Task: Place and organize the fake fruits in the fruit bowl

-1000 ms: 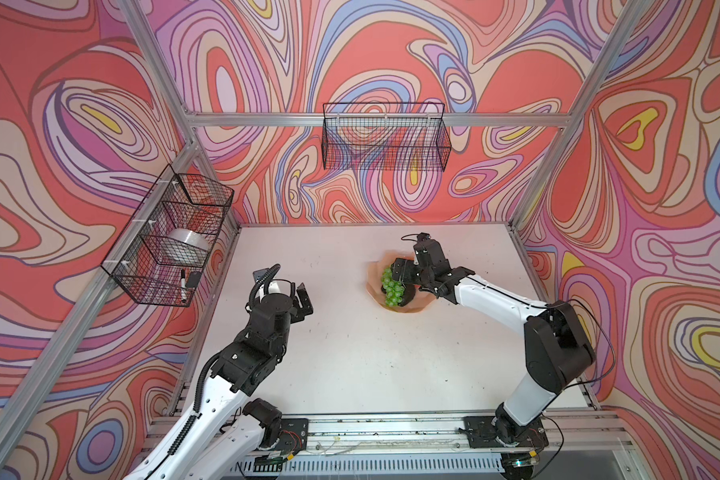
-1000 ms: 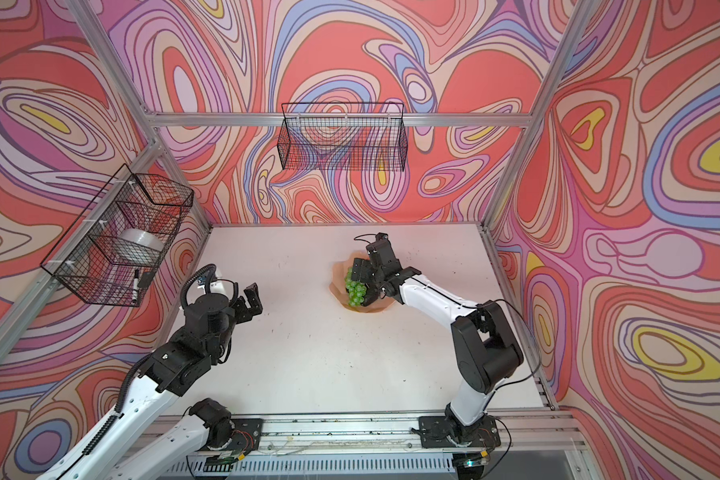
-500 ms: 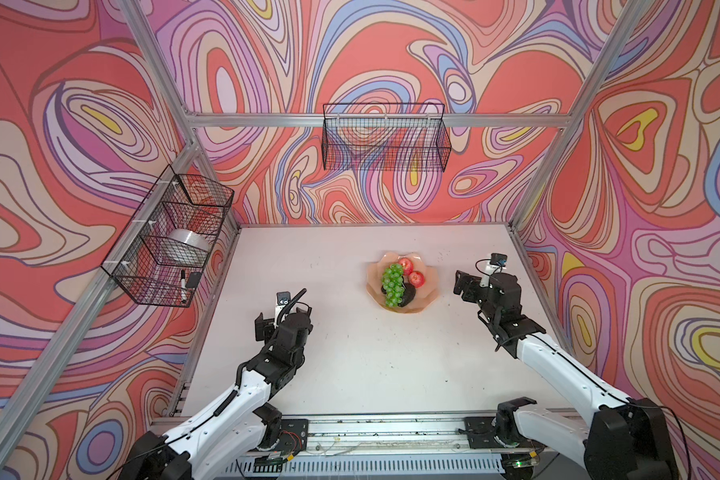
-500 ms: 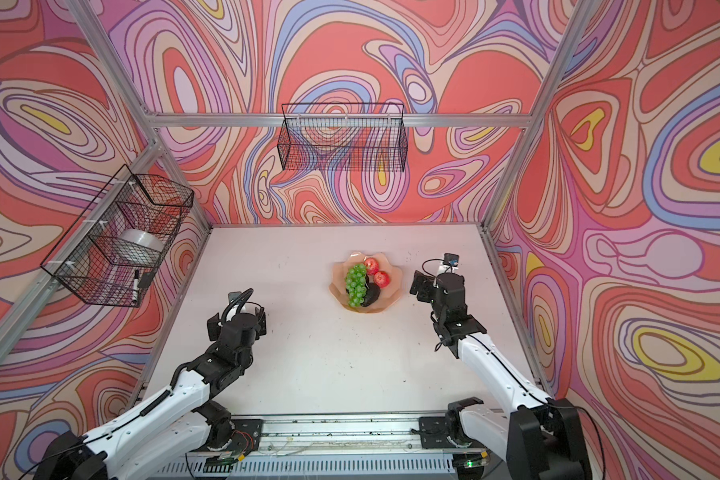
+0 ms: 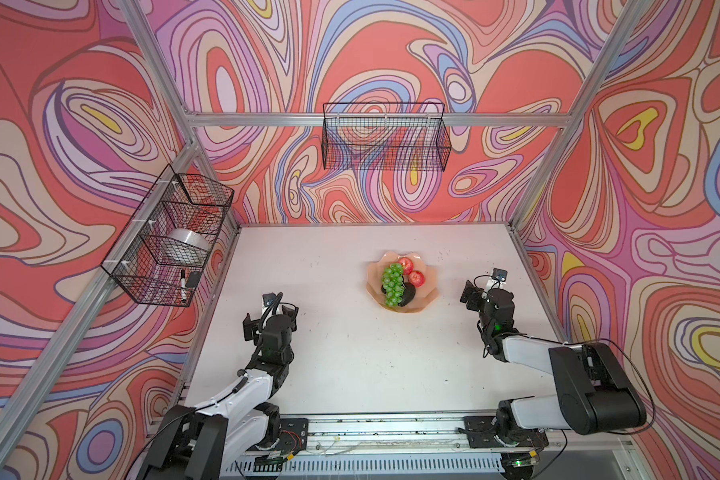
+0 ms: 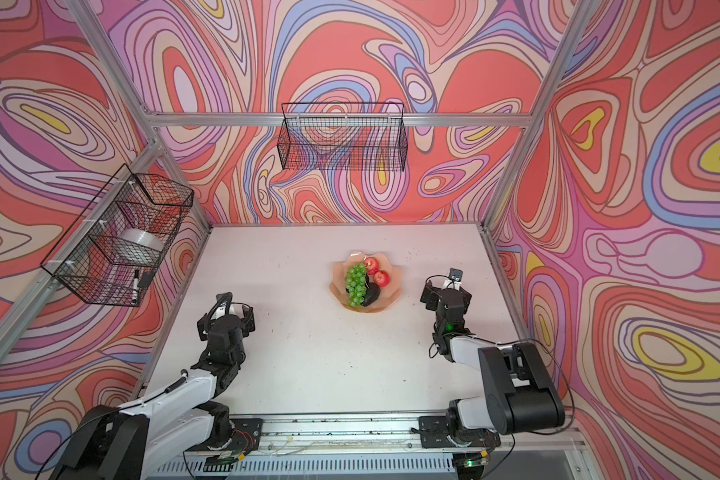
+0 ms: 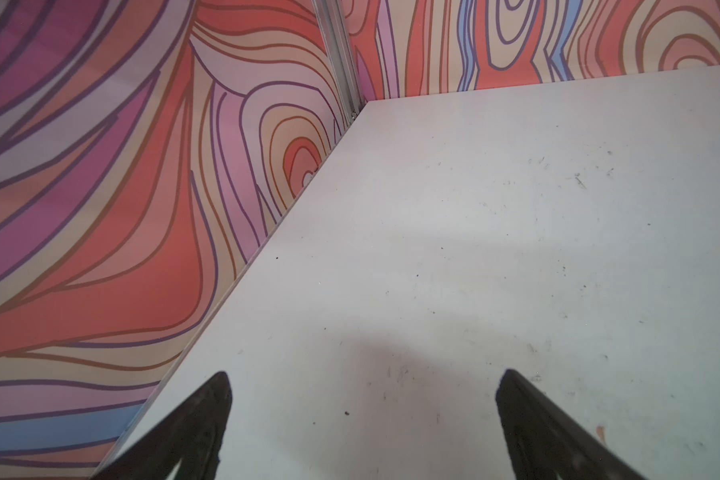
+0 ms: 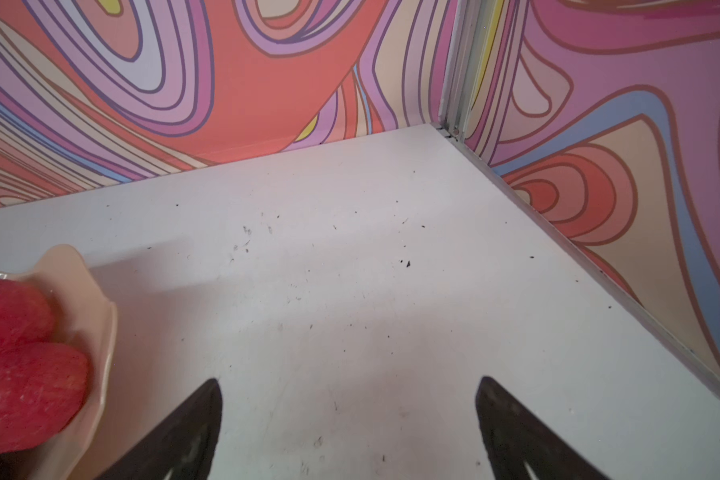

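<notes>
1. Two arms flanked the pale worktop [image 5: 350, 353], which carried no loose fruit in either top view. The placing looked finished, so the step in hand was judged to be checking and tidying.
2. On its own side, the left hand [image 7: 364, 374] hung over bare worktop near the wall, fingers wide apart and empty, well apart from the fruit.
3. Opposite, the right hand [image 8: 348, 381] hung near the bowl's right side, fingers likewise spread and holding nothing.
4. Right of centre sat the fruit bowl [image 5: 430, 287], nearer the right arm.
5. Inside it, the grapes [image 5: 393, 282] ran down the middle, draped partly over a dark avocado [image 5: 409, 294]. Whether a second avocado lay beneath could not be told.
6. Both apples [image 5: 406, 264] touched each other by the far rim.
7. A good tidy would likely come from above with the nearer right hand. It would need only light nudges, since the shallow rim could let an apple roll out.
</notes>
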Tool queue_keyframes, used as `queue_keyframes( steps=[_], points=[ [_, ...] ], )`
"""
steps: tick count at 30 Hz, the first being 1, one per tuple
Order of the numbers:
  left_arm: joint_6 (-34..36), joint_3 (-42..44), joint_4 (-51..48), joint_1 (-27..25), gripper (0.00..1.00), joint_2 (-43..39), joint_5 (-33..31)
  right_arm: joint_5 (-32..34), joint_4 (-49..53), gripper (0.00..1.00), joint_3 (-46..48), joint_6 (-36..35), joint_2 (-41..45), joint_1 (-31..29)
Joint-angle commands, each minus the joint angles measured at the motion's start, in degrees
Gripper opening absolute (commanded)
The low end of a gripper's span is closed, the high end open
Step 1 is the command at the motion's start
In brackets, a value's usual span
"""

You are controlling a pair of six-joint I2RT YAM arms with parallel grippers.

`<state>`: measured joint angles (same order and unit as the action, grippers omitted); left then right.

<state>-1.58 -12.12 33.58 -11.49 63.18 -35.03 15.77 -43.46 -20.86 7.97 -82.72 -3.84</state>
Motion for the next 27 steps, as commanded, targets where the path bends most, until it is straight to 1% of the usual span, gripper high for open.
queue_keyframes(
  steps=[1, 4, 7, 8, 9, 10, 11, 12, 15, 17, 19, 21, 22, 24, 26, 27],
  points=[
    [0.24, -1.42, 8.45, 1.37, 0.98, 4.57, 6.27, -3.64, -9.35, 0.98, 0.31, -3.56, -2.71, 1.35],
    [1.74, 1.50, 25.23, 2.32, 1.00, 11.06, 8.24, -5.06, -15.04, 0.98, 0.72, -5.34, -6.35, 1.85],
    [1.91, 2.34, 36.90, 3.02, 1.00, 20.12, 9.00, -5.49, -22.18, 0.98, 1.13, -5.42, -12.23, 2.32],
    [3.45, 2.52, 42.41, 3.06, 1.00, 23.68, 9.98, -5.48, -24.56, 0.98, 1.27, -5.34, -14.48, 2.35],
    [4.69, 2.65, 43.79, 2.81, 1.00, 24.93, 12.34, -5.33, -27.44, 0.98, 1.59, -5.89, -16.11, 2.39],
    [4.69, 2.35, 40.13, 2.74, 1.00, 23.27, 14.74, -5.59, -25.36, 0.98, 1.40, -5.51, -15.15, 2.35],
    [4.38, 1.88, 37.18, 2.75, 1.00, 22.23, 15.05, -5.52, -24.42, 0.99, 1.35, -5.39, -14.83, 2.35],
    [4.12, 1.18, 35.97, 2.91, 1.00, 22.10, 15.09, -5.02, -26.01, 0.98, 1.43, -5.52, -15.56, 2.34],
    [5.00, -1.54, 35.09, 2.96, 1.00, 25.09, 14.89, -0.69, -24.05, 0.98, 0.66, -3.92, -15.33, 2.34],
    [2.91, -3.42, 28.59, 4.08, 1.00, 24.39, 15.84, -0.69, -23.05, 0.98, 0.09, -4.26, -15.24, 2.35],
    [3.77, -5.74, 28.75, 4.36, 1.00, 27.22, 15.85, -0.74, -20.65, 0.98, -1.06, -4.27, -15.13, 2.39],
    [2.46, -6.66, 23.18, 4.62, 1.00, 25.19, 16.30, -0.98, -18.50, 0.98, -2.41, -4.60, -15.11, 2.27],
    [2.29, -6.94, 22.54, 4.79, 1.00, 25.10, 16.55, -1.04, -17.16, 0.98, -3.21, -4.53, -15.26, 2.25],
    [3.24, -6.18, 27.06, 4.81, 1.00, 26.83, 16.27, 0.13, -13.62, 0.98, -4.91, -4.17, -15.28, 2.27],
    [2.39, -6.72, 23.63, 4.81, 1.00, 25.56, 16.39, -0.20, -14.22, 0.99, -4.52, -4.10, -15.28, 2.25],
    [2.49, -6.63, 24.08, 4.81, 1.00, 25.67, 16.32, -0.23, -14.37, 0.98, -4.75, -4.13, -15.52, 2.25]
  ],
)
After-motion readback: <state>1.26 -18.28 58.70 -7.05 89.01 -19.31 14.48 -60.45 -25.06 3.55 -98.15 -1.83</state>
